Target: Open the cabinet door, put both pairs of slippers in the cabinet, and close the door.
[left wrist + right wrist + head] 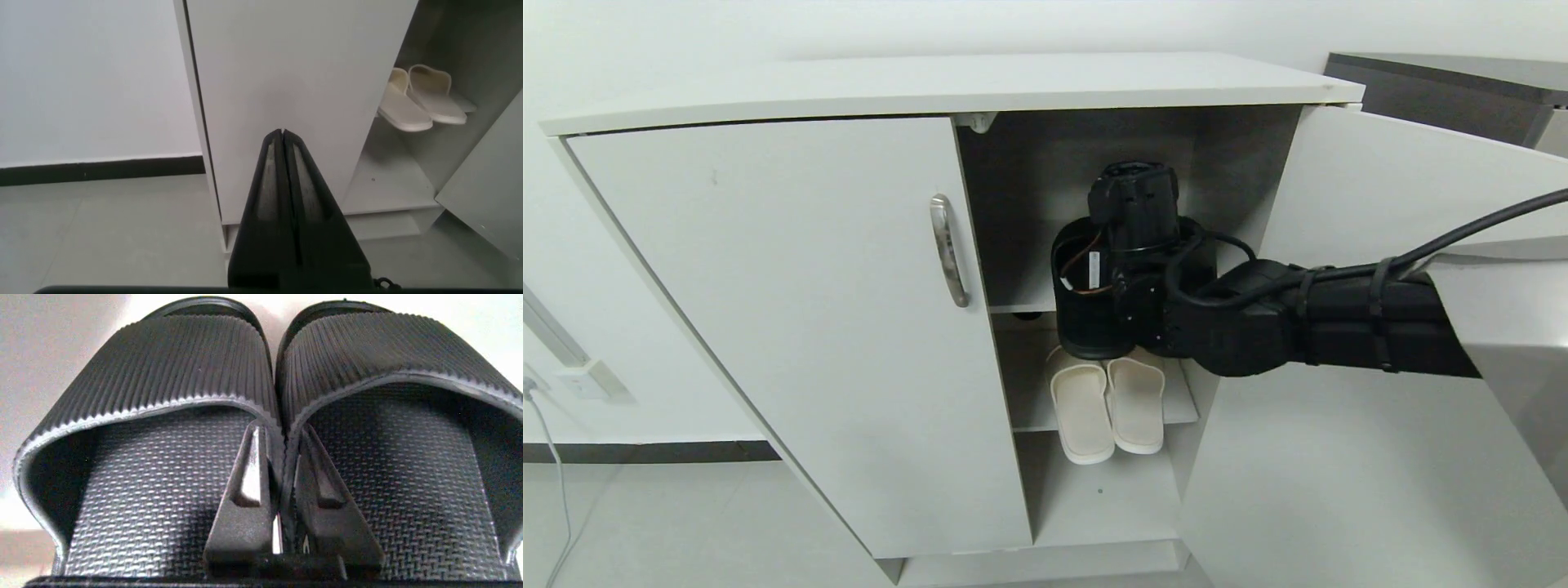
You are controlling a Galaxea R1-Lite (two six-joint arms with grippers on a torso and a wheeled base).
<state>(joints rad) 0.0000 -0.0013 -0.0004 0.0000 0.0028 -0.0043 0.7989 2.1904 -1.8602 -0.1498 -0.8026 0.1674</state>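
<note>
We see the right gripper [282, 478] nearly closed, its two fingers [253, 469] pinching the touching inner edges of the black slippers [155, 400] so that the pair is held side by side. Both slippers are ribbed across the strap and have a fine raised pattern on the footbed.

The right arm [1323, 322] stretches level across the front of the open right door [1339, 457] and bends into the cabinet [931, 82]. Its wrist is inside the right-hand compartment, at about the height of the upper shelf. We cannot tell whether the black pair rests on that shelf.

Directly below, the white slippers [1107, 404] lie side by side on the cabinet's middle shelf, toes inward and heels past its front edge.

The left gripper [282, 139] is pressed fully together and holds nothing. It points at the lower part of the cabinet's closed left door [792, 327] and does not touch it. That door's metal handle [949, 249] sits upright at the edge next to the open compartment.
</note>
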